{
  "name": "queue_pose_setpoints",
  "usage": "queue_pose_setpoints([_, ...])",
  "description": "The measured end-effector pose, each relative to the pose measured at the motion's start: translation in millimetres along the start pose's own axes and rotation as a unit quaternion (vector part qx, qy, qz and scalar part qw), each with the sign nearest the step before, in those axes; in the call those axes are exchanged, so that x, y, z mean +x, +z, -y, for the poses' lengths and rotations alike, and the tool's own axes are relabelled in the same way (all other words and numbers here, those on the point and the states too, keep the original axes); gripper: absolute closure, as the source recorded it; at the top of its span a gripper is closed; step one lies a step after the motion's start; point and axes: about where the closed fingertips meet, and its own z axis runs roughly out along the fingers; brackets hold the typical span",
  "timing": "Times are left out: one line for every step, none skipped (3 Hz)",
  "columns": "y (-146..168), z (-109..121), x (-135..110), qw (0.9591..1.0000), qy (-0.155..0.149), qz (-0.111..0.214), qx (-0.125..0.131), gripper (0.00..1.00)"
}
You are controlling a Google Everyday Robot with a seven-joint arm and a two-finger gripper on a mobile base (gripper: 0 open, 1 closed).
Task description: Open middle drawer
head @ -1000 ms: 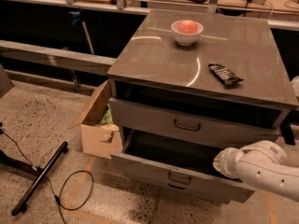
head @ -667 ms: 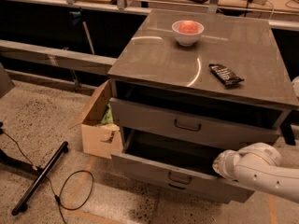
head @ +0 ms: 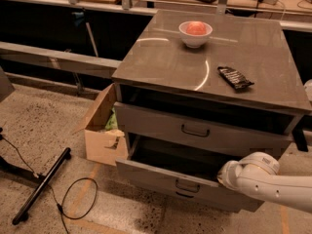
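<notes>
The middle drawer (head: 161, 179) stands pulled well out at the near side of the grey bench (head: 161, 57), its dark inside showing and its small loop handle facing me. The drawer above (head: 156, 123) is out only a little. The white arm reaches in from the near right, and the claw (head: 225, 175) sits at the right end of the middle drawer's front edge. It is shut, but I cannot tell what it holds. A white bowl (head: 195, 34) and a dark packet (head: 235, 77) lie on the benchtop, and a cardboard box (head: 100, 133) stands to the left.

Glossy metal cabinet top (head: 165, 62), cardboard box (head: 100, 147), matt metal middle drawer (head: 151, 175), smooth white gripper (head: 225, 174) at its right end
</notes>
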Motion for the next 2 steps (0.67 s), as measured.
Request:
queue_pose_setpoints([18, -8, 0, 1.0000, 0.004, -0.001, -0.009, 1.00])
queue_pose_setpoints([29, -17, -2, 0.9998, 0.000, -0.003, -0.022, 1.00])
